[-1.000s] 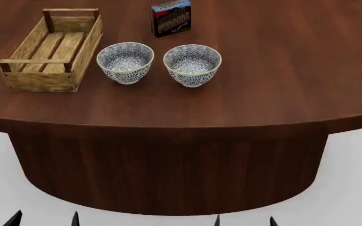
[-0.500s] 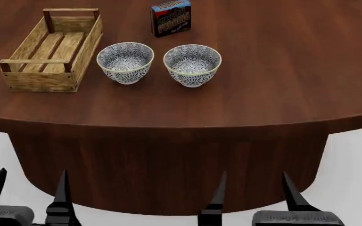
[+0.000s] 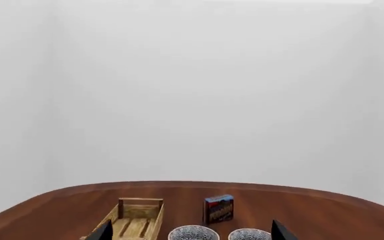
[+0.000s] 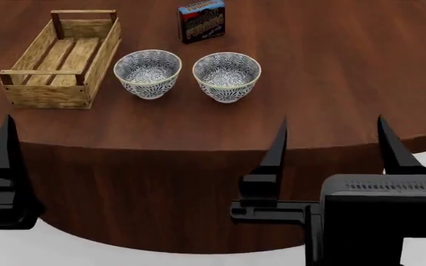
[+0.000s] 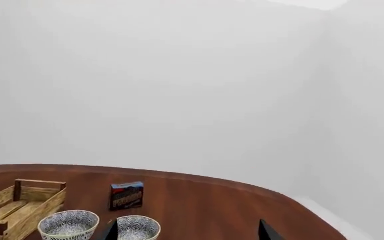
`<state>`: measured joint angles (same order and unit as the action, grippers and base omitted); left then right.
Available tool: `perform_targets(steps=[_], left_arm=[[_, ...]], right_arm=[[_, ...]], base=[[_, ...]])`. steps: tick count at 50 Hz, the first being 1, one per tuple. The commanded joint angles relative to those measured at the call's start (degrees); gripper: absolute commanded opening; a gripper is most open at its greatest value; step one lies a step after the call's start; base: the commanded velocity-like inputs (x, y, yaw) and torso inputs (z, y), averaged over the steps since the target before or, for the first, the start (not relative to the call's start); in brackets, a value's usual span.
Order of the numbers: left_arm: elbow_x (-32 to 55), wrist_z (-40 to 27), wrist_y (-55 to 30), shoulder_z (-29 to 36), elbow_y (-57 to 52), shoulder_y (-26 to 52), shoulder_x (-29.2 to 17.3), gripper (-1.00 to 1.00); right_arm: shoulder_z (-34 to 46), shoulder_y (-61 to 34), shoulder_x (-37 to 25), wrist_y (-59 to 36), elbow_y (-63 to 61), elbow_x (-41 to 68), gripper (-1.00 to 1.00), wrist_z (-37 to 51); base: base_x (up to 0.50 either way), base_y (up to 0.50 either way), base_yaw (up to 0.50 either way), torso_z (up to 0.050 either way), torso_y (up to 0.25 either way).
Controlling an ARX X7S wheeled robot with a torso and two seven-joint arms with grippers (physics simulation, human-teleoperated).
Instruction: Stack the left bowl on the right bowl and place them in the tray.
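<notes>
The left bowl (image 4: 147,72), blue-grey floral with a pale rim, stands on the table beside the tray (image 4: 28,91), a long slatted wood crate that is empty. The right bowl (image 4: 226,75), with a yellow-green rim, stands just right of the left bowl, apart from it. My right gripper (image 4: 334,145) is open at the table's near edge, short of the right bowl. My left gripper (image 3: 190,235) is open too; one of its fingertips (image 4: 6,138) shows at the far left, in front of the tray. Both wrist views look across the table at the two bowls (image 5: 68,225) (image 5: 137,228).
A chocolate pudding box (image 4: 201,21) stands upright behind the bowls. The round dark-wood table (image 4: 331,66) has a curved front edge just under both grippers. White walls lie beyond.
Both grippers have risen from the bottom edge of the head view up to the table's near edge. The bowls, tray and box have not moved.
</notes>
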<state>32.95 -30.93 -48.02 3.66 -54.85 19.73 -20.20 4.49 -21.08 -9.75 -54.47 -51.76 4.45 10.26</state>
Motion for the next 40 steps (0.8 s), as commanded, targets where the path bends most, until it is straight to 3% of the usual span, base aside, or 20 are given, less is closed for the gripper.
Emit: perform_targets(steps=[1,9,40], left_arm=[[21.03,-23.16,1.99,6.39,-4.97,7.93,-14.64,1.0],[23.18,-27.24,6.22,10.19,-4.8,9.22,-18.65,1.0],[23.58,-29.0,9.71,13.65,-3.38,11.88,-20.94,1.0]], right_arm=[[0.84,-5.56,-1.9,-11.4,-8.22,2.79,1.0,4.24],[0.34,-7.47,-10.68,-9.97,-8.08,23.74,1.0,21.14],[2.13,-10.45,-13.15,-7.66,-6.32,30.1,1.0,25.59]], base=[[0.34,0.28,0.0,0.0,0.0],[0.42,0.28,0.0,0.0,0.0],[0.44,0.29,0.0,0.0,0.0]])
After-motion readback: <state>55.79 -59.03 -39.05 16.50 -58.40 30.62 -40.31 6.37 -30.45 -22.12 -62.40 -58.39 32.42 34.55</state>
